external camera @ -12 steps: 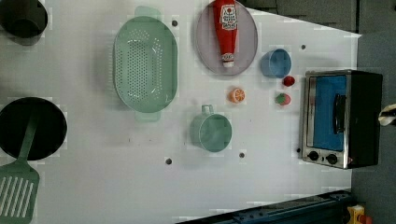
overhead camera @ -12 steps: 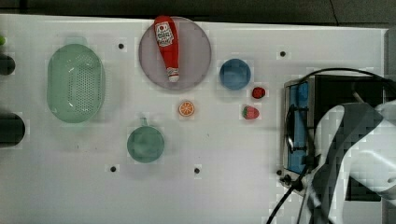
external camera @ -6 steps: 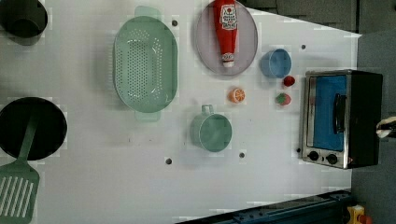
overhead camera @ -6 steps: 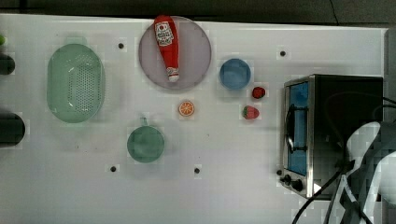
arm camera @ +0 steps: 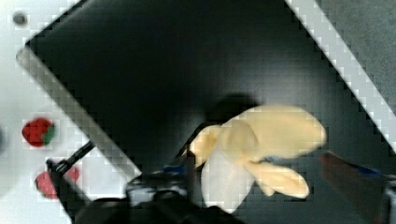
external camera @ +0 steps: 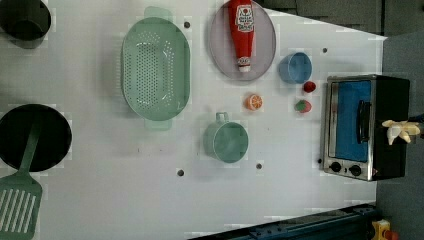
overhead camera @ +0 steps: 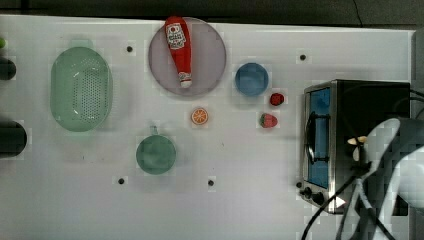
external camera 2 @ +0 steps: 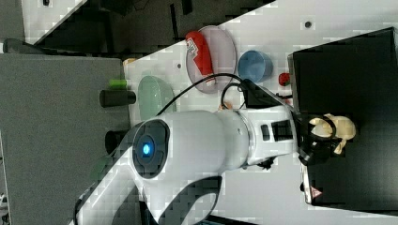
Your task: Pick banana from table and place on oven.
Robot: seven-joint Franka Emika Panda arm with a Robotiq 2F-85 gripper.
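Note:
A pale yellow peeled banana [arm camera: 268,140] lies on the oven's black top [arm camera: 154,79], casting a small shadow on it. My gripper [arm camera: 261,179] is open around the banana, a dark finger on each side. In the right view the gripper [external camera 2: 323,137] reaches over the oven [external camera 2: 361,79] with the banana [external camera 2: 340,127] at its tip. The left view has the banana [external camera: 401,131] at the right edge of the oven [external camera: 362,125]. In the top view the banana [overhead camera: 357,145] peeks out beside the white arm, above the oven [overhead camera: 350,110] at the right end of the table [overhead camera: 240,205].
On the table lie a ketchup bottle [overhead camera: 180,50] on a grey plate [overhead camera: 210,60], a blue bowl [overhead camera: 251,79], two strawberries [overhead camera: 268,120], an orange slice [overhead camera: 199,116], a green cup [overhead camera: 156,154] and a green colander [overhead camera: 81,88]. A black pan [external camera: 30,137] and spatula [external camera: 19,205] sit at the left view's left.
In the top view the arm has drawn back toward the right, uncovering the oven top. In the left view the banana has shifted left, further onto the oven.

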